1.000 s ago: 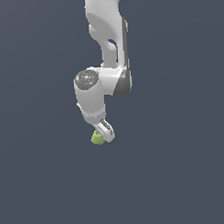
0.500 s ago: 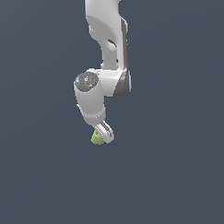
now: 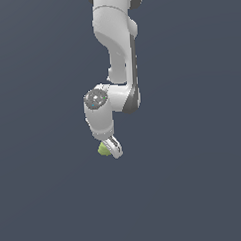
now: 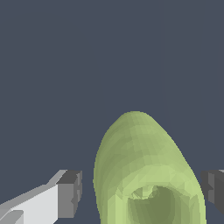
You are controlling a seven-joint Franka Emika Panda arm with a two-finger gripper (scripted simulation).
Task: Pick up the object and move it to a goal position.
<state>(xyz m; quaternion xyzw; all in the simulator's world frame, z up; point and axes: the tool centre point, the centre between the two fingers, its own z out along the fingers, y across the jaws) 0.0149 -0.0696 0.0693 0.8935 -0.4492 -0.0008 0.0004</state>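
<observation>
The object (image 4: 146, 170) was seen lying between the pads (image 4: 70, 194) of the open gripper (image 3: 110, 148), gaps showing on both sides and nothing yet held, so an even, centred closing was judged necessary before any lifting toward the goal.

Arm (image 3: 115, 58) lowered slightly; wrist rotated over object (image 3: 103, 149).

Exterior view: distant, takes in the lower part of the arm down to the pincer (image 3: 112, 148). Wrist view: very close, looks along the pincer at the yellow-green object (image 4: 146, 175) between its fingers (image 4: 69, 193). Both share the object.
</observation>
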